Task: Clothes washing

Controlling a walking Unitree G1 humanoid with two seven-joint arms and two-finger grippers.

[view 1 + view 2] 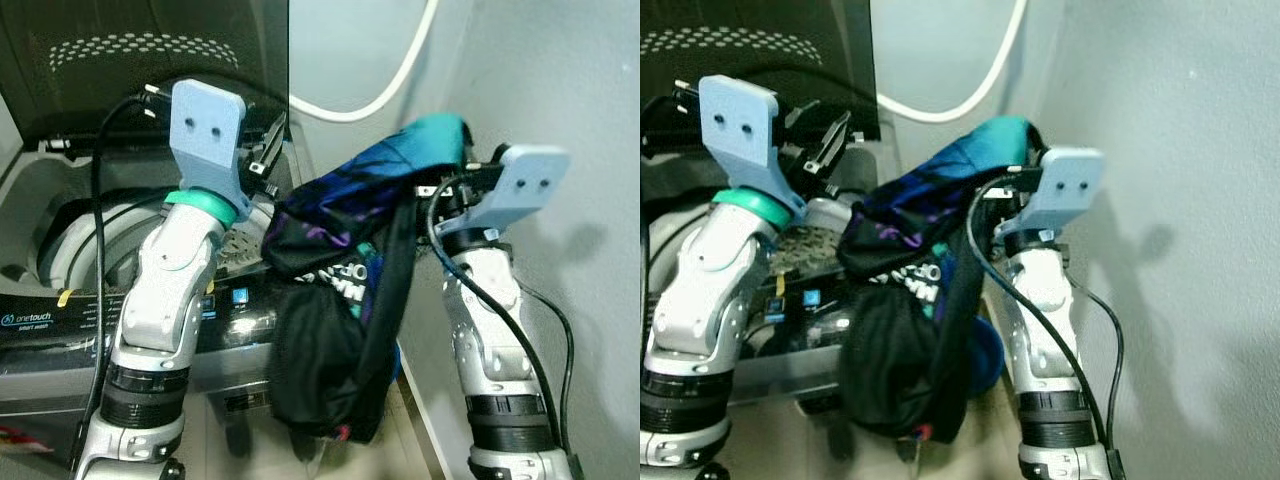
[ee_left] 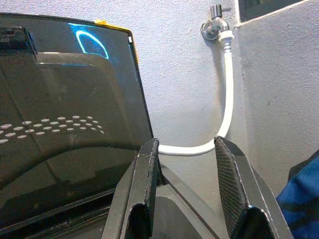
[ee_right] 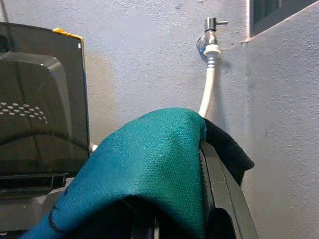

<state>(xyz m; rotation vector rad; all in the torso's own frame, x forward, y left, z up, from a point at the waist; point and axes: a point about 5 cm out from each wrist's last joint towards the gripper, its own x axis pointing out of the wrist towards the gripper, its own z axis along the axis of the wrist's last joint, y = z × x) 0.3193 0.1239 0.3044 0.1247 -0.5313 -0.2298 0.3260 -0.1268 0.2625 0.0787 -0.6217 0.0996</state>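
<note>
Dark and glossy, the raised lid (image 2: 65, 124) of the washing machine (image 1: 60, 330) stands just ahead of our left gripper (image 2: 187, 186), whose two black fingers are apart with nothing between them. Below and behind that gripper we see the open drum (image 1: 75, 235), and the control panel (image 1: 60, 322) runs along the machine's front edge. Past the fingertips a white hose (image 2: 227, 94) curves down the grey wall (image 2: 174, 64) from a metal tap (image 2: 217, 27).

Between our two arms hangs the garment (image 1: 340, 300), dark with blue and purple patches and some white lettering, sagging beside the machine's right corner, outside the drum.

Its teal end (image 3: 144, 169) is draped over our right gripper (image 3: 209, 189) and covers the left one of its fingers, so we cannot tell whether they are closed on the cloth or simply carrying it. Beyond that gripper, the same tap and hose sit on the wall.
</note>
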